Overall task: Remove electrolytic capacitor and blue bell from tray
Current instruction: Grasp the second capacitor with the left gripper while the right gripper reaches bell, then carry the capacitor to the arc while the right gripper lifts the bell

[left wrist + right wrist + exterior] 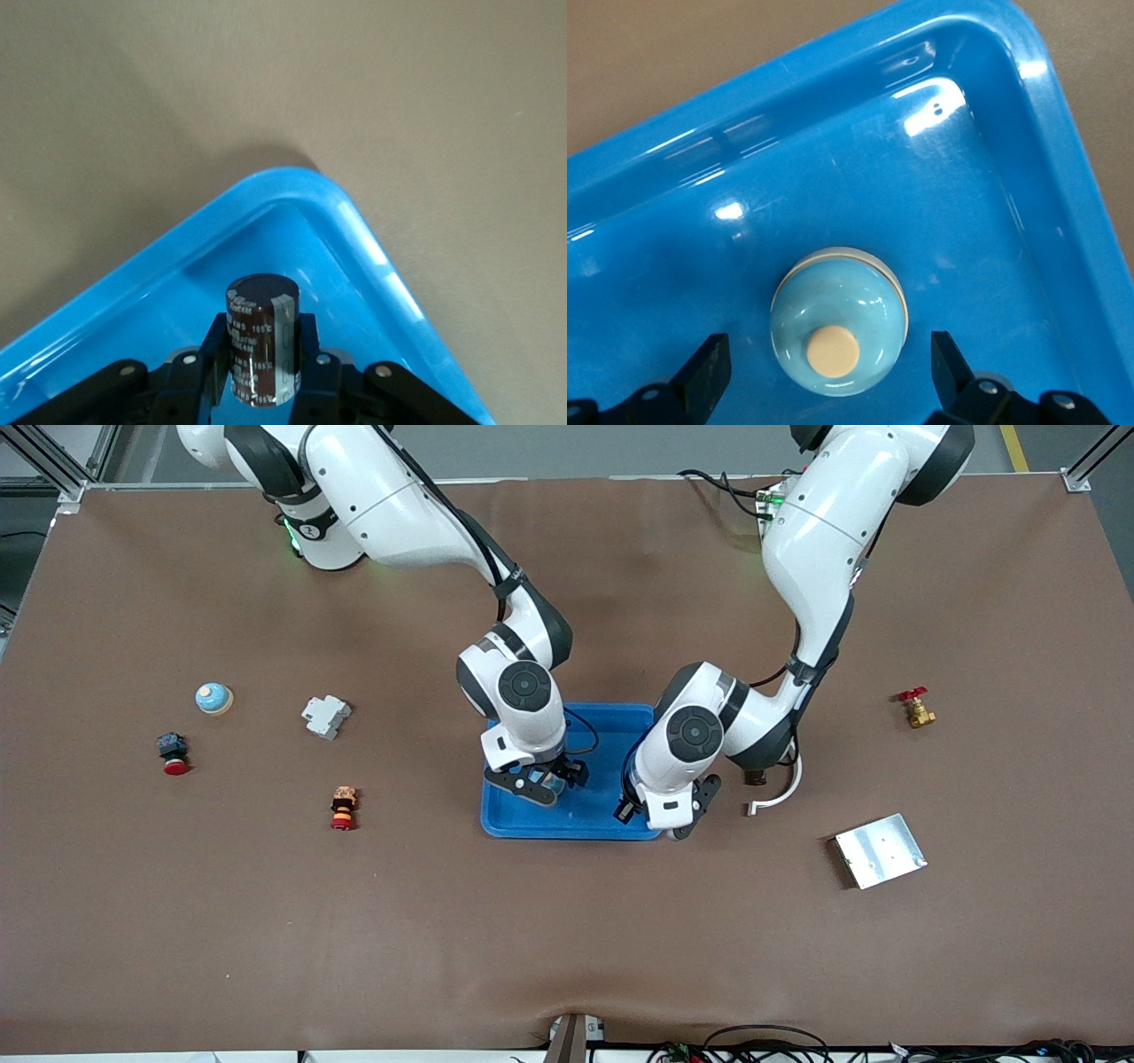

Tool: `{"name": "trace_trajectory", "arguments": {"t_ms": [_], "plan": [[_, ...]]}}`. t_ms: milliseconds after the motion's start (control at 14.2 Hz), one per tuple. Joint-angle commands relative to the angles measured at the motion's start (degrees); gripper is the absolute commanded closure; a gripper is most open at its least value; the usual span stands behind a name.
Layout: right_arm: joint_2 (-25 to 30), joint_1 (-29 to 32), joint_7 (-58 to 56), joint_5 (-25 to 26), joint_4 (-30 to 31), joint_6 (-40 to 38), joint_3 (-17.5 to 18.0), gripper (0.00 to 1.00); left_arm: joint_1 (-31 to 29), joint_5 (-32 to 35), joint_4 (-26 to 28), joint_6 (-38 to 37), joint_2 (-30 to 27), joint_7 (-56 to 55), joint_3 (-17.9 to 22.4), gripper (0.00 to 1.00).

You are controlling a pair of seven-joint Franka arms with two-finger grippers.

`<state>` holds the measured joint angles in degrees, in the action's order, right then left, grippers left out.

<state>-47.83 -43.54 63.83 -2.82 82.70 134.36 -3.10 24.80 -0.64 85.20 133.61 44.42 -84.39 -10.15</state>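
Both pincers down at the blue tray (611,726), mid-table.

Left pincer (263,372) clamped on upright dark capacitor (262,341) over a tray corner. Right pincer (828,367) spread wide around light-blue bell (838,320) sitting in tray. Second bell (213,698), grey breaker (325,716), red buttons (174,753) toward right arm's end; brass valve (917,710), metal plate (880,850) toward left arm's.

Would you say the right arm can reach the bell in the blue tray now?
Probably yes: the right gripper hangs open with a finger on either side of the bell in the tray, nothing between. The left gripper holds a capacitor over the tray.
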Motion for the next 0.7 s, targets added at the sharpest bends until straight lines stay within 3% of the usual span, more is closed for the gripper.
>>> {"name": "trace_trajectory", "arguments": {"t_ms": [0, 422, 492, 632], "plan": [[-1.5, -0.8, 1.3, 1.8, -1.9, 0.0, -0.9, 0.00, -1.9, -1.1, 0.8, -4.0, -3.0, 9.5, 0.0, 0.97], [-2.2, -0.8, 1.3, 2.6, -2.3, 1.0, -0.9, 0.00, -10.4, -0.2, 11.1, -18.2, -15.0, 43.4, 0.0, 1.00], [-2.2, -0.8, 1.3, 2.6, -2.5, 1.0, -0.9, 0.12, -11.9, -0.2, 13.7, -18.3, -17.2, 47.1, 0.0, 1.00], [-2.3, -0.8, 1.4, 2.6, -2.6, 0.9, -0.9, 0.69, -14.3, -0.2, 19.1, -18.1, -20.9, 55.4, 0.0, 1.00]]}}
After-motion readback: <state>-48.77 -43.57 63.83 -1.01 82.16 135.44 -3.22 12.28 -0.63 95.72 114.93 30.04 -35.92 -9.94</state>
